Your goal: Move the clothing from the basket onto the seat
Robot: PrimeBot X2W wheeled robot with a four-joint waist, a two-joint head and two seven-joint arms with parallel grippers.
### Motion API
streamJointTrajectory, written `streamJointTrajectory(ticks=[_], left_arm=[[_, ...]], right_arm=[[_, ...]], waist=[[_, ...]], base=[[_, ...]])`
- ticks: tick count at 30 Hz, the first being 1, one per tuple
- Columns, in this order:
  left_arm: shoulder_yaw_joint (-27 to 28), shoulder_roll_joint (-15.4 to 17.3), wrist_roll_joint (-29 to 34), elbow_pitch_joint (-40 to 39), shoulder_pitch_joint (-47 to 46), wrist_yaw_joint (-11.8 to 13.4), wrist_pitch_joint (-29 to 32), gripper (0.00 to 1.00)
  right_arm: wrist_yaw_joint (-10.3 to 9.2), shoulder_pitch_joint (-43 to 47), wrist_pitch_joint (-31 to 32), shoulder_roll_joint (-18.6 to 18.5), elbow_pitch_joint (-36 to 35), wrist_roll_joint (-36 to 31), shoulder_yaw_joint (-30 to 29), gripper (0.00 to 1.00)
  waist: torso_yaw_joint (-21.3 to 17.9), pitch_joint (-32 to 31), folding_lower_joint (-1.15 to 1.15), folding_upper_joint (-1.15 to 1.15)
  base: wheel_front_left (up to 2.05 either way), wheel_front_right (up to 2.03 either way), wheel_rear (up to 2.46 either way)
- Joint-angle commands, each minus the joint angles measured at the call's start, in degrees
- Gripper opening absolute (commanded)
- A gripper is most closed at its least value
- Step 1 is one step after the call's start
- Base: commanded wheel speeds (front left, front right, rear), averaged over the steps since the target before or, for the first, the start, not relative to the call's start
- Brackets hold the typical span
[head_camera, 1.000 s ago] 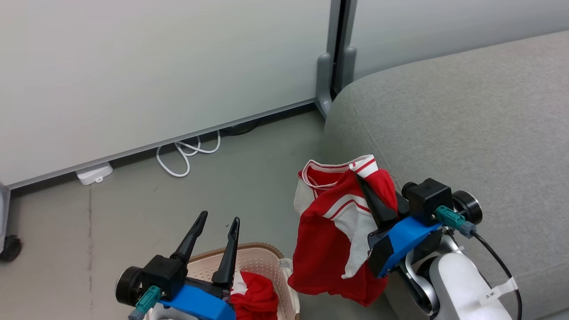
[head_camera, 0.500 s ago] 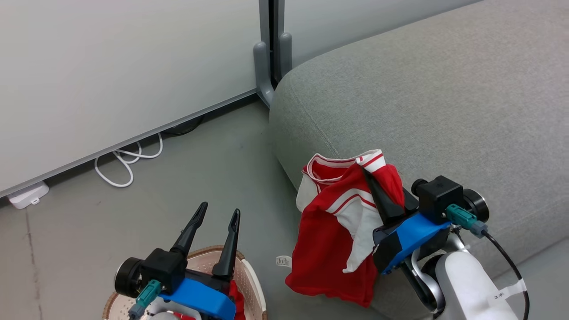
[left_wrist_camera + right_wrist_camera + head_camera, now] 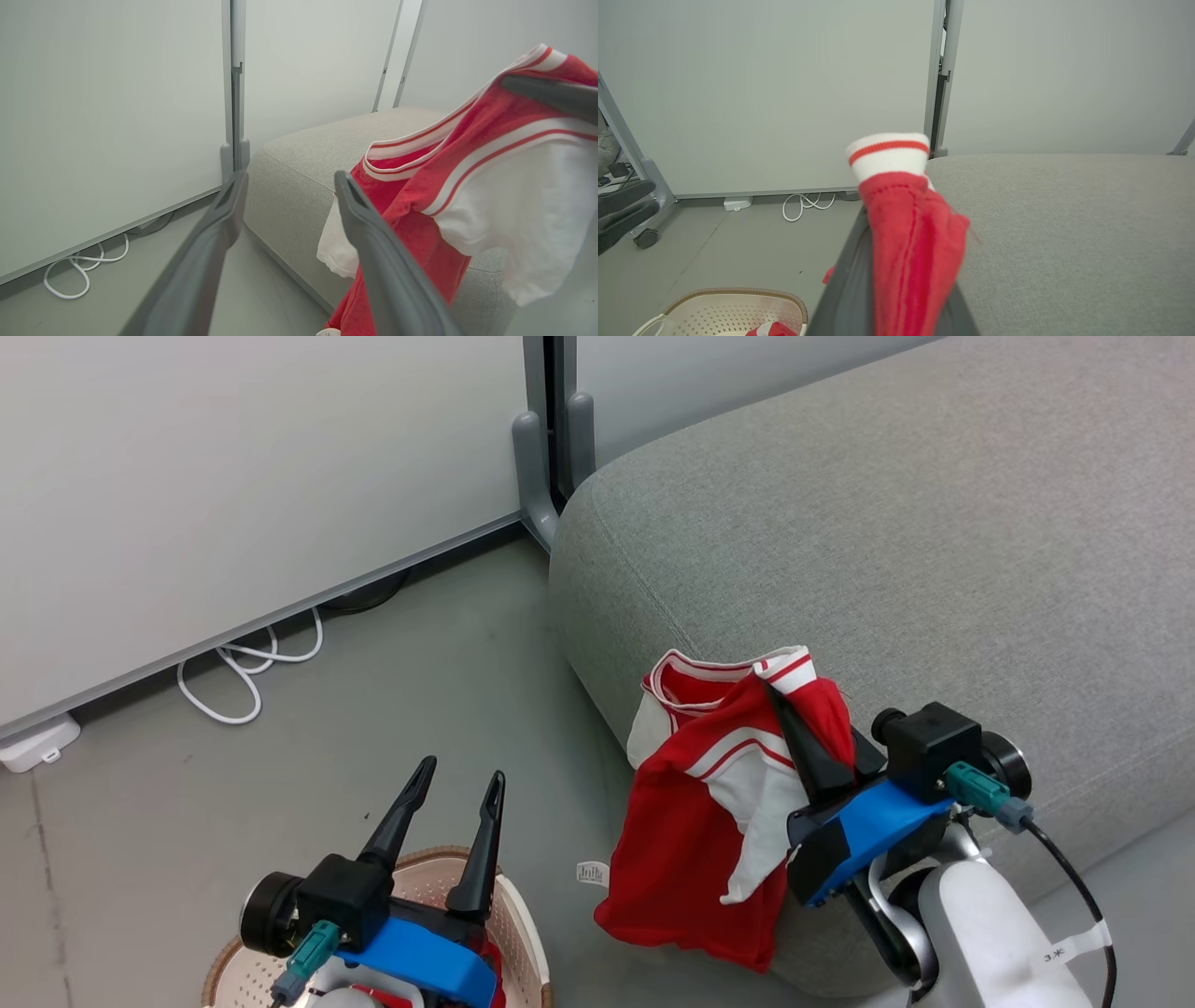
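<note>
Right claw (image 3: 784, 705) swung garment (image 3: 691, 812) nearer seat (image 3: 934, 523), left claw (image 3: 464, 768) spread above basket (image 3: 520, 933)

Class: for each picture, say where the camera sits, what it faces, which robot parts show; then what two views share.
Head view: from the head, down at the light grey upholstered sofa cushion; open left pincer and right pincer, shut on the red-and-white fabric garment, show.
Left wrist view: from that wrist, along open fingers toward cushion and garment.
Right wrist view: likewise, along shut fingers over cushion toward wall.
Shared: all show the cushion.
</note>
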Motion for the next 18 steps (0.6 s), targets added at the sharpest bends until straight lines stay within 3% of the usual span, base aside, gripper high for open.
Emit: streamJointTrajectory(ticks=[1,7,14,18], left_arm=[[0.35,0.14,0.51,-0.23,-0.63,-0.42,-0.29,1.0],[0.0,0.96,0.95,-1.46,-2.13,-0.44,-0.29,1.0],[-0.32,2.53,1.94,-4.96,-5.35,-0.45,-0.29,1.0],[-0.38,4.14,2.6,-7.06,-7.02,-0.31,-0.29,1.0]], right_arm=[[0.03,-0.42,-0.04,-0.11,0.09,0.45,-0.25,0.0],[0.03,-7.18,0.11,-0.08,0.65,0.37,-4.6,0.0],[0.02,-20.68,1.63,-0.1,1.51,-4.46,-13.6,0.0],[0.02,-29.67,2.22,-2.14,2.65,-6.16,-18.52,0.0]], waist=[[0.05,0.4,0.0,0.0],[0.59,3.94,0.0,0.0],[2.09,10.97,0.0,0.0],[2.03,16.06,0.0,0.0]], base=[[0.0,0.0,0.0],[0.0,0.0,0.0],[0.0,0.0,0.0],[0.0,0.0,0.0]])
